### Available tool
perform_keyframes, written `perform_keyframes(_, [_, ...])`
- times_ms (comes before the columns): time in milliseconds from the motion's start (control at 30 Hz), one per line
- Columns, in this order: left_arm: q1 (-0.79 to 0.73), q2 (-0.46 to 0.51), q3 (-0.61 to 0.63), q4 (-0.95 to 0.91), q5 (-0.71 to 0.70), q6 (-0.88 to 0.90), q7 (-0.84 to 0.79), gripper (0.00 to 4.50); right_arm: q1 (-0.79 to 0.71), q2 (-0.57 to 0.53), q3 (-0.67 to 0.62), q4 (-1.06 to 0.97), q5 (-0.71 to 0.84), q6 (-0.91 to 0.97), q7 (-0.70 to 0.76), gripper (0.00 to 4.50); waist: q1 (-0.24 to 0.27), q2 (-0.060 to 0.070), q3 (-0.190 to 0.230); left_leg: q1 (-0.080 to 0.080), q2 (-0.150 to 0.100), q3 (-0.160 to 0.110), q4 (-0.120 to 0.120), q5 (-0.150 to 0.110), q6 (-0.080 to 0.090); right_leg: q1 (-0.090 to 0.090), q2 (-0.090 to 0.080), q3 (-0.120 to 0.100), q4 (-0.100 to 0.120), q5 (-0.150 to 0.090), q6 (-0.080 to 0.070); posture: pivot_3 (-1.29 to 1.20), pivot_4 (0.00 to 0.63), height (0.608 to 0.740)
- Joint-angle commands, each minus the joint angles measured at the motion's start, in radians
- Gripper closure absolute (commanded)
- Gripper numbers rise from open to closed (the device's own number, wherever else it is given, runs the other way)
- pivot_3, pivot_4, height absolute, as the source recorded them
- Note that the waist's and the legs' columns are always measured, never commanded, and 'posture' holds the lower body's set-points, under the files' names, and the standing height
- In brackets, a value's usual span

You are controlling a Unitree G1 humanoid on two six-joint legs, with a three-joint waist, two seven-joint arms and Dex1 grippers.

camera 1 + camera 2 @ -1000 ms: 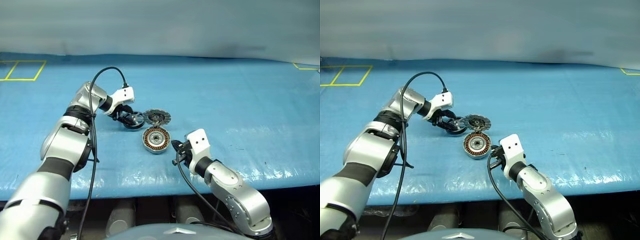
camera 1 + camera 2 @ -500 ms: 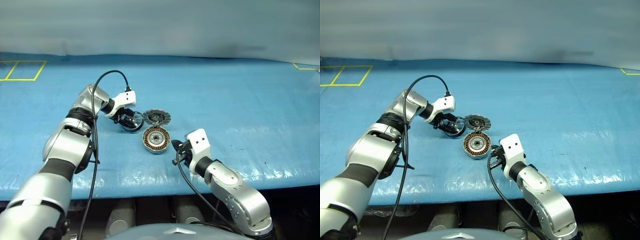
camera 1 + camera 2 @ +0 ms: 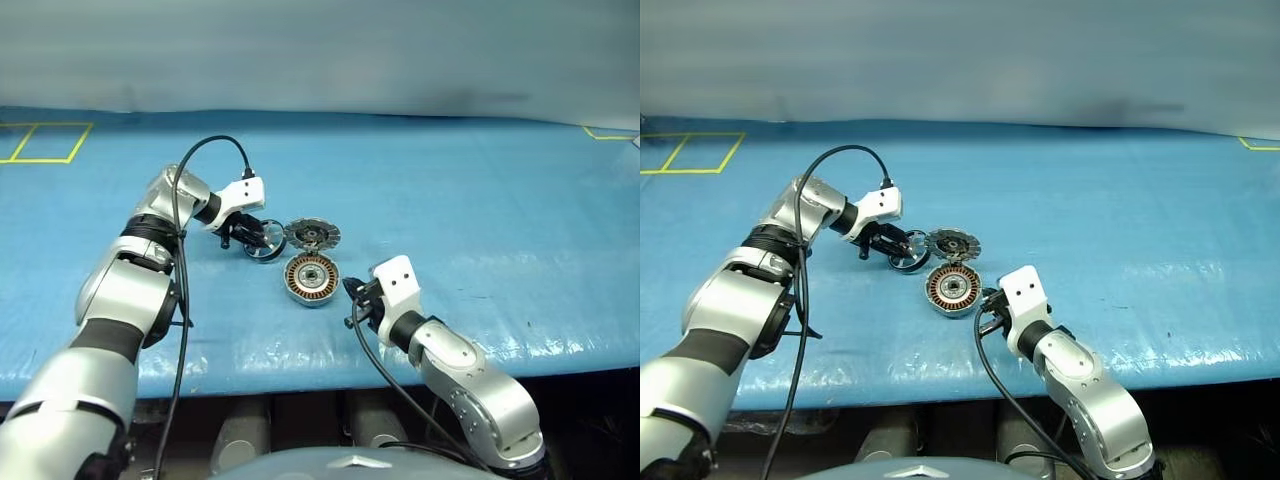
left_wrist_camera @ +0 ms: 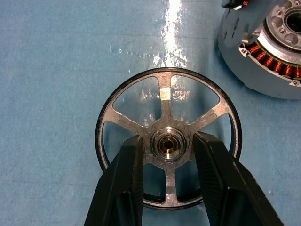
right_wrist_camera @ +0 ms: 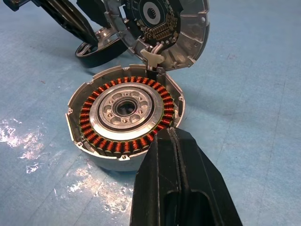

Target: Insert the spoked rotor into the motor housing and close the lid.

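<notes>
Left jaws [image 4: 165, 162] astride spoked rotor [image 4: 168, 142] hub, maybe touching

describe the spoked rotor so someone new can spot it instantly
On the blue table cover, find the open motor housing with copper windings near the middle. The spoked rotor is tilted up beside it, with the left hand at its hub. Unlike the vented lid, it is an open dark ring with silver spokes.

No text, label, brand, number or sign can be read on anything here.
</notes>
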Motion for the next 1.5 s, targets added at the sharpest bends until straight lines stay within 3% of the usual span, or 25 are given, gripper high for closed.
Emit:
perform_keyframes(33, [0.045, 0.073, -0.012, -0.135, 0.017, -0.024, -0.026, 3.20, -0.015, 0.004, 0.002, -0.020, 0.006, -0.019, 0.013, 4.50, -0.003, 0.000, 0.000, 0.000, 0.000, 0.000, 0.000, 0.000, 0.000, 0.000, 0.000, 0.000, 0.000, 0.000, 0.000, 0.00, 0.150, 0.740])
perform_keyframes(333, [0.366, 0.209, 0.086, -0.821, -0.104, 0.219, -0.017, 3.20, -0.020, -0.007, -0.005, 0.013, 0.020, -0.068, 0.074, 4.50, -0.002, 0.000, 0.000, -0.001, 0.000, 0.000, -0.001, 0.000, 0.000, -0.001, -0.001, 0.001, -0.001, -0.001, -0.002, 0.00, 0.150, 0.740])
perform_keyframes(600, [0.477, 0.297, 0.138, -1.134, -0.267, 0.376, -0.066, 3.20, 0.071, -0.055, -0.050, 0.088, 0.069, -0.269, 0.238, 4.50, 0.007, 0.000, 0.000, 0.001, 0.000, -0.001, -0.001, 0.000, 0.000, 0.001, 0.000, 0.000, 0.000, -0.004, -0.007, 0.00, 0.150, 0.740])
perform_keyframes(1000, [0.416, 0.272, 0.070, -1.215, -0.418, 0.484, -0.125, 3.20, 0.174, 0.017, -0.055, 0.324, 0.006, -0.687, 0.300, 4.50, 0.009, 0.001, 0.000, 0.001, 0.001, 0.001, -0.001, 0.000, 0.000, 0.001, 0.000, 0.001, 0.000, -0.004, -0.007, 0.00, 0.150, 0.740])
perform_keyframes(1267, [0.307, 0.214, -0.069, -1.135, -0.357, 0.471, -0.147, 3.20, 0.175, 0.034, -0.045, 0.386, -0.003, -0.729, 0.297, 4.50, 0.010, 0.001, 0.000, 0.001, 0.000, 0.001, 0.000, 0.000, 0.000, 0.001, 0.000, 0.001, 0.000, -0.004, -0.007, 0.00, 0.150, 0.740])
perform_keyframes(1500, [0.222, 0.141, -0.144, -1.025, -0.305, 0.352, -0.155, 3.20, 0.181, 0.050, -0.056, 0.380, 0.013, -0.692, 0.276, 4.50, 0.011, 0.001, 0.000, 0.001, 0.000, 0.001, 0.000, 0.000, 0.000, 0.000, 0.001, 0.001, 0.000, -0.004, -0.007, 0.00, 0.150, 0.740])
